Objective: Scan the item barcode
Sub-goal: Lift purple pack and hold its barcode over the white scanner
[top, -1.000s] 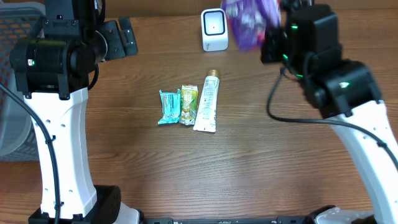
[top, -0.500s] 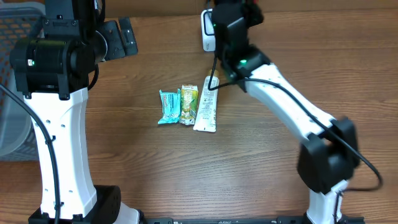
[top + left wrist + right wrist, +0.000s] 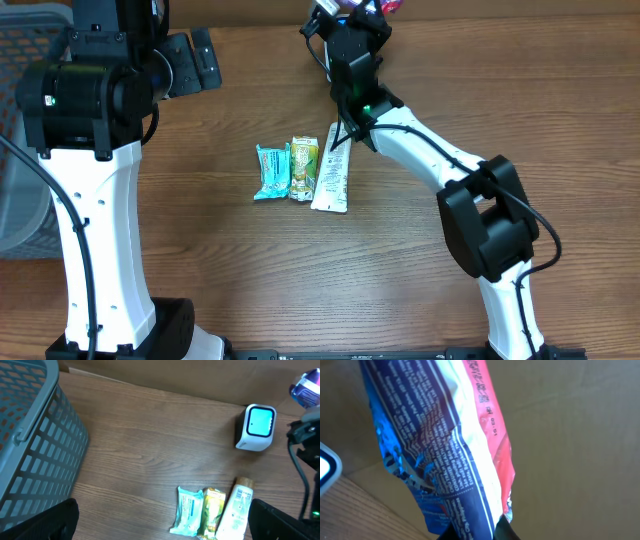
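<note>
My right gripper (image 3: 474, 534) is shut on a blue, white and red snack packet (image 3: 445, 445), which fills the right wrist view with its printed side up. From overhead the right gripper (image 3: 347, 20) reaches to the table's far edge, the packet (image 3: 368, 5) just showing at the top. The white scanner (image 3: 256, 427) with its lit blue screen stands just left of the packet (image 3: 306, 389); from overhead the arm hides it. My left gripper (image 3: 162, 531) hangs open and empty at the far left, high above the table.
A teal packet (image 3: 271, 172), a yellow-green packet (image 3: 304, 168) and a white tube (image 3: 333, 167) lie side by side mid-table. A grey mesh basket (image 3: 30, 435) stands at the far left. Brown cardboard backs the table's far edge.
The right arm has swung left along the far edge with the packet, from the right of the scanner to over it. The left arm has not moved.
</note>
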`<action>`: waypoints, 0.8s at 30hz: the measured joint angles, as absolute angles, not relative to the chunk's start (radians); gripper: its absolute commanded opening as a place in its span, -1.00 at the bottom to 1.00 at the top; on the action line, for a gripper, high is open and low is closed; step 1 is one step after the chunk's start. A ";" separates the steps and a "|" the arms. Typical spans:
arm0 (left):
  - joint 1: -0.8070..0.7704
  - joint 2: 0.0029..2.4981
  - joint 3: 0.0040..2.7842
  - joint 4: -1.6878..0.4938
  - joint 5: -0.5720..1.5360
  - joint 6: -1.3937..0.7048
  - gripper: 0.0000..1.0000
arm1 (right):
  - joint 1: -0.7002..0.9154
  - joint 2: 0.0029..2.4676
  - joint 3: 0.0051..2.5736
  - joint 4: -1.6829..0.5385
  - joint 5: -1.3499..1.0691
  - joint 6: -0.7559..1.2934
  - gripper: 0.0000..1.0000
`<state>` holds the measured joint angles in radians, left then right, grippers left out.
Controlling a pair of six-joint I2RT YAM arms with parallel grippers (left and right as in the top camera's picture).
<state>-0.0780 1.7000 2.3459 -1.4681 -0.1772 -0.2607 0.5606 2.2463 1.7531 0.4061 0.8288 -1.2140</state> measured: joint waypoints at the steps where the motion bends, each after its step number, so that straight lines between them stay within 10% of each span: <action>1: -0.078 1.700 2.346 -1.468 -0.178 -0.261 0.99 | 0.561 2.257 1.753 0.431 0.820 -1.230 -0.93; 24: -0.078 1.700 2.346 -1.468 -0.178 -0.261 0.99 | 0.531 2.369 1.753 0.548 0.775 -1.366 -0.93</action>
